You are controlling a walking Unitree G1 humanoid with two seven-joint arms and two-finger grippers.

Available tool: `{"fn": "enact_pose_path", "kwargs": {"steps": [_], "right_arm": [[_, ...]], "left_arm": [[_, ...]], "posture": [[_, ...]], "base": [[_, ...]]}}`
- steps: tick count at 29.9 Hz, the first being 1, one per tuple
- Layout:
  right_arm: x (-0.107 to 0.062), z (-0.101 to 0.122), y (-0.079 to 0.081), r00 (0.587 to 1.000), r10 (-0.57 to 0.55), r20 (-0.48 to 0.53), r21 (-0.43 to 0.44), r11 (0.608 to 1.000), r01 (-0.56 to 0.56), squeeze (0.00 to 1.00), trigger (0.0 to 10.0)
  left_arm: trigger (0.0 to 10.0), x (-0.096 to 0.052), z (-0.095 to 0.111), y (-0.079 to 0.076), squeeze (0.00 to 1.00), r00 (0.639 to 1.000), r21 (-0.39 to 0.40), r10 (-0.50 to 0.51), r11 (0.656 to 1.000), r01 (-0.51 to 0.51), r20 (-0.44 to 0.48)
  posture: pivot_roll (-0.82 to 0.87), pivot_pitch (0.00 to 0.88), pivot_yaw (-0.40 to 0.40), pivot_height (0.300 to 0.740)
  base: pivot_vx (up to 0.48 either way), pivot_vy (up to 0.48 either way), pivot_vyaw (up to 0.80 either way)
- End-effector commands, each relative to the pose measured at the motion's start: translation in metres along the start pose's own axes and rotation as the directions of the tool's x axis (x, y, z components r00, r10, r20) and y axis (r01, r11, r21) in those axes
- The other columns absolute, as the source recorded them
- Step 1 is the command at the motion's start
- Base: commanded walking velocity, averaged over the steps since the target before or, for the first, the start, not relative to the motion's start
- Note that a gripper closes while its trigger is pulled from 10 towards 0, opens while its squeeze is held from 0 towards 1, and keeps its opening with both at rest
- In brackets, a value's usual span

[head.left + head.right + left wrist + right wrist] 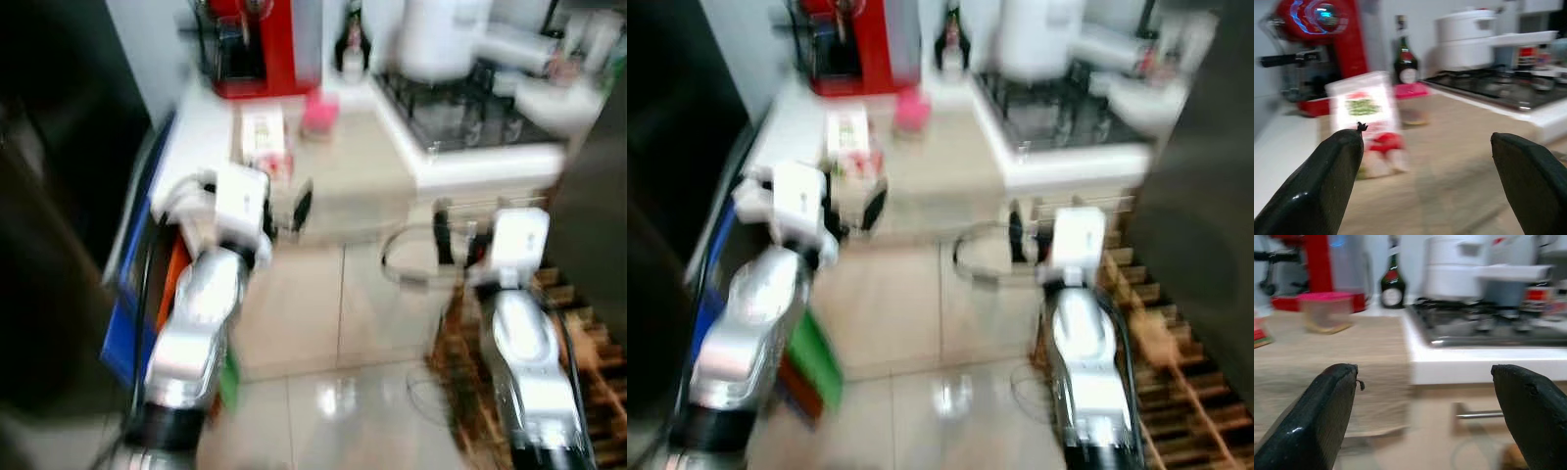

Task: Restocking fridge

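Left claw (1425, 181): gaping wide, holding nothing, hanging in front of the table's near edge; its fingers (1332, 176) are framing the carton.
Right claw (1425, 416): also spread wide and empty, hovering off the table's corner, below the stove's front edge.
Carton (263, 137): a white pack with green and red print, standing upright on the table, set back from the near edge, just ahead of the left claw and not touching it.
Tub (319, 113): a clear box with a pink lid, sitting beyond the carton and to its right, a small gap showing between them.
Table (362, 181): white top with a beige woven cloth over it, its near edge running across in front of both claws; bare cloth is lying open between the carton and the stove.
Stove (470, 122): black grates in a white top, butting against the table's right side and forming a raised white lip along the front.
Pot (431, 39): large and white, sitting on the back of the stove.
Coffee machine (257, 44): red, standing at the table's far edge, behind the carton.
Bottle (353, 44): dark, standing by the wall between the coffee machine and the pot.
Floor (313, 323): glossy beige tiles, lying open between the two arms.
Rack (588, 362): wooden lattice crowding the right arm's outer side.
Left side: a dark tall surface and a blue edge are closing in beside the left arm; blur is hiding what they are.
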State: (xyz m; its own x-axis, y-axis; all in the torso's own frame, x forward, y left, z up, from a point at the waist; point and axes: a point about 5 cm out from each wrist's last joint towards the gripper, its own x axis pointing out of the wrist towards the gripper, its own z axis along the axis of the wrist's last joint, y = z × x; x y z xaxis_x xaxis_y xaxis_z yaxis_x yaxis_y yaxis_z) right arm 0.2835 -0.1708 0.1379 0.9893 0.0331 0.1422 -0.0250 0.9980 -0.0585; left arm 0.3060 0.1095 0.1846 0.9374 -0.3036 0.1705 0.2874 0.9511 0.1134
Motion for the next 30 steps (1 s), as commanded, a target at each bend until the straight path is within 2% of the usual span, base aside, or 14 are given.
{"fn": "enact_pose_path", "kwargs": {"steps": [1, 2, 6, 9, 17, 19, 20, 26, 30], "right_arm": [[0.002, 0.003, 0.008, 0.999, 0.030, 0.018, 0.019, 0.999, -0.030, 0.00, 10.0], [0.002, 0.003, 0.008, 0.999, 0.030, 0.018, 0.019, 0.999, -0.030, 0.00, 10.0], [-0.009, -0.009, 0.005, 0.999, 0.018, -0.032, 0.042, 0.999, -0.017, 0.00, 10.0], [-0.008, -0.012, 0.003, 0.999, 0.011, -0.048, 0.054, 0.999, -0.008, 0.00, 10.0], [0.003, 0.005, 0.005, 0.999, 0.033, 0.034, 0.000, 0.999, -0.034, 0.00, 10.0], [0.007, 0.029, 0.002, 0.989, 0.012, 0.147, -0.032, 0.999, -0.007, 0.00, 10.0], [0.008, 0.034, 0.001, 0.986, 0.009, 0.168, -0.030, 1.000, -0.004, 0.00, 10.0], [0.012, 0.042, 0.001, 0.980, 0.009, 0.200, -0.010, 1.000, -0.008, 0.00, 10.0], [0.013, 0.042, 0.001, 0.980, 0.011, 0.200, -0.004, 1.000, -0.010, 0.00, 10.0]], "left_arm": [[10.0, -0.002, -0.007, 0.013, 0.00, 0.997, -0.002, 0.073, 0.997, -0.073, -0.037], [10.0, -0.002, -0.007, 0.013, 0.00, 0.997, -0.002, 0.073, 0.997, -0.073, -0.037], [10.0, -0.017, -0.030, 0.035, 0.00, 0.973, -0.100, 0.186, 0.975, -0.201, -0.135], [10.0, -0.017, -0.033, 0.035, 0.00, 0.967, -0.126, 0.205, 0.966, -0.224, -0.153], [10.0, -0.012, -0.003, 0.043, 0.00, 0.953, -0.077, 0.301, 0.951, -0.298, 0.031], [10.0, -0.008, 0.013, 0.041, 0.00, 0.953, -0.056, 0.283, 0.959, -0.278, 0.110], [10.0, -0.007, 0.017, 0.040, 0.00, 0.952, -0.047, 0.276, 0.961, -0.272, 0.131], [10.0, -0.005, 0.029, 0.039, 0.00, 0.941, -0.038, 0.279, 0.960, -0.277, 0.191], [10.0, -0.006, 0.038, 0.047, 0.00, 0.919, -0.030, 0.321, 0.946, -0.323, 0.230]], "posture": [[-0.05, 0.000, 0.057, 0.740], [-0.05, 0.000, 0.057, 0.740], [-0.05, 0.000, 0.053, 0.740], [-0.05, 0.000, 0.048, 0.740], [-0.06, 0.000, 0.037, 0.740], [-0.06, 0.000, 0.036, 0.740], [-0.06, 0.000, 0.036, 0.740], [-0.06, 0.000, 0.040, 0.740], [-0.06, 0.000, 0.040, 0.740]], "base": [[0.000, 0.000, 0.00], [0.000, 0.000, 0.00], [0.063, 0.000, 0.00], [0.421, 0.000, 0.00], [0.451, 0.000, 0.00], [0.412, 0.242, 0.00], [0.412, 0.247, 0.00], [0.412, 0.244, 0.00], [0.409, 0.253, 0.00]]}}
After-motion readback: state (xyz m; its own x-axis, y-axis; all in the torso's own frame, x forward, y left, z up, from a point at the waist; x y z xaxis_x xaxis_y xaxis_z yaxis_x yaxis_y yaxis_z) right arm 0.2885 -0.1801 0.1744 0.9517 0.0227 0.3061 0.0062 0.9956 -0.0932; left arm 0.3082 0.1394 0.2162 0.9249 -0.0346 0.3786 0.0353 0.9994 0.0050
